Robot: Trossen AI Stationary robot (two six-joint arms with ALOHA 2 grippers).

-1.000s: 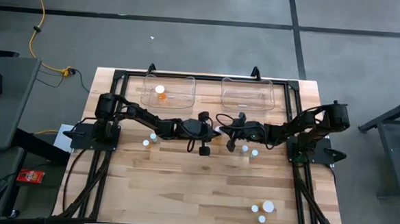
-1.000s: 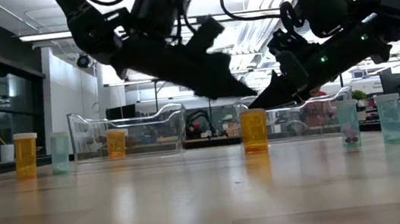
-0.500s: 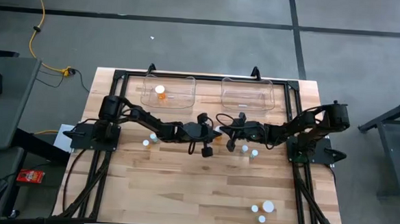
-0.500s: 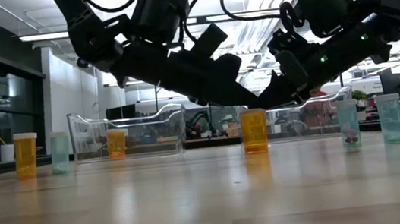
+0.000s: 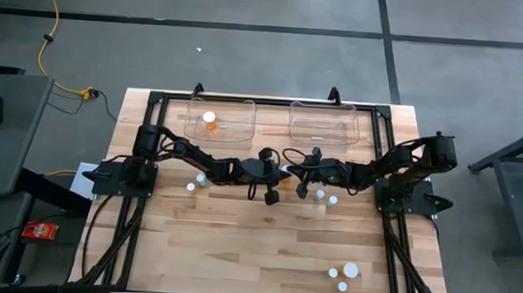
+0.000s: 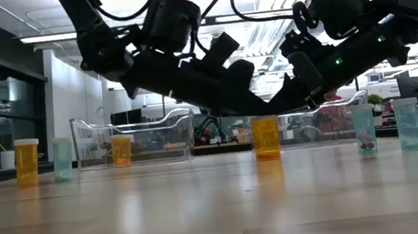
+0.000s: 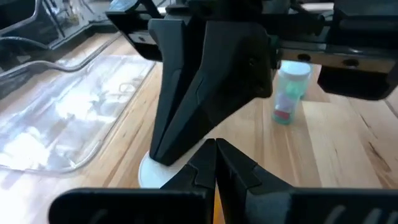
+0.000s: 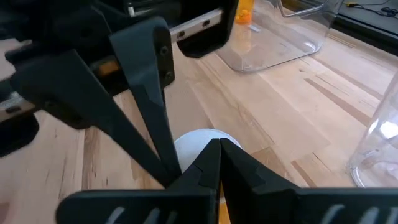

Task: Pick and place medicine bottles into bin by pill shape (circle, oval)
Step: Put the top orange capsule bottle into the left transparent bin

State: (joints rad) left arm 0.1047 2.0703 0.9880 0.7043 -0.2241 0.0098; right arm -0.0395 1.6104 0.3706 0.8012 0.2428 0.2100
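Observation:
An orange medicine bottle (image 6: 266,137) with a white cap (image 8: 198,144) stands upright on the table's middle. My left gripper (image 5: 279,170) comes from the left and my right gripper (image 5: 291,172) from the right. Both are shut, and their tips meet just over the cap (image 7: 153,174). In the low view the left gripper's tip (image 6: 259,112) and the right gripper's tip (image 6: 274,110) sit at the height of the bottle's top. A second orange bottle (image 5: 209,119) stands in the left clear bin (image 5: 236,118). My left gripper's shut tips (image 7: 216,146) slant down from the table's left to the white cap; whether they touch it I cannot tell. My right gripper's shut tips (image 8: 219,146) slant down from the table's right to the same cap; whether they touch it I cannot tell.
A second clear bin (image 5: 324,123) stands at the back right. Two bottles (image 5: 196,182) stand left of my left arm. Two pale teal ones (image 5: 327,197) stand under my right arm, one showing pink pills (image 7: 288,93). Three more (image 5: 344,276) stand near the front right.
My left gripper has gone down and a little toward the table's right, onto the orange bottle's cap, and has rolled somewhat about its own axis. My right gripper and the bottle have kept still.

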